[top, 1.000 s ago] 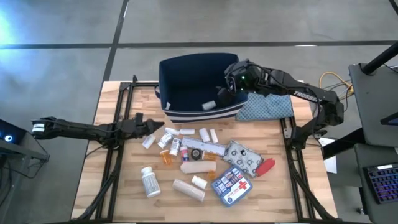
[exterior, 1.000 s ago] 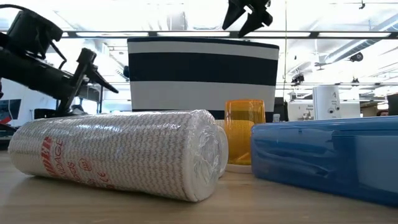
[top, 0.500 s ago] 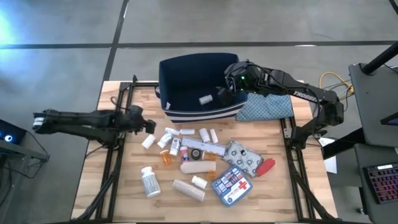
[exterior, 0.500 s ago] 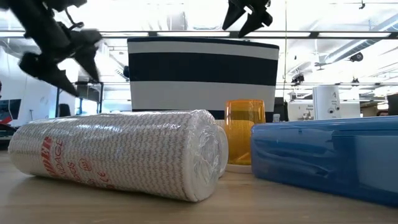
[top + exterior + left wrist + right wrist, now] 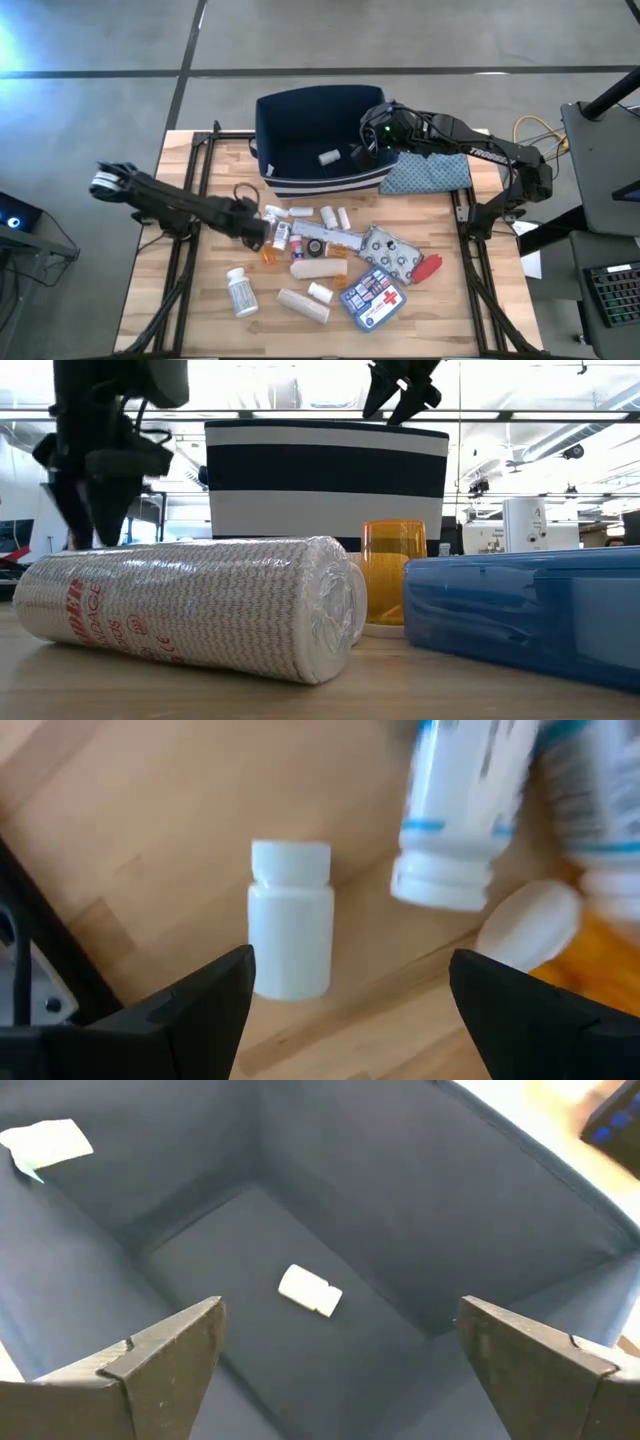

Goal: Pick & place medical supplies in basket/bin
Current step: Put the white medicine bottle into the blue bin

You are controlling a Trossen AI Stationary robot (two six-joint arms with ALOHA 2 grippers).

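The navy bin (image 5: 300, 125) stands at the table's far middle, its striped wall (image 5: 325, 480) facing the low view. One white bottle (image 5: 310, 1291) lies on its floor. My right gripper (image 5: 362, 145) hangs open above the bin's right part. Supplies lie scattered nearer: a bandage roll (image 5: 190, 605), an orange vial (image 5: 392, 575), a blue first-aid box, a blister pack (image 5: 393, 252) and a red tool (image 5: 428, 267). My left gripper (image 5: 255, 232) points down, open, at the pile's left end. Its fingers stand on either side of a small white bottle (image 5: 290, 920) lying on the table, apart from it.
A blue-grey patterned cloth (image 5: 428, 172) lies right of the bin. Black frame rails (image 5: 185, 250) run along the table's left and right sides. Another bottle with a blue label (image 5: 455, 820) lies close beside the left gripper. Bare wood shows at the near left corner (image 5: 170, 320).
My left gripper has moved a little toward the near side and has tipped from level to pointing down over the small white bottle. The white bottle in the bin has shifted a little toward the far side.
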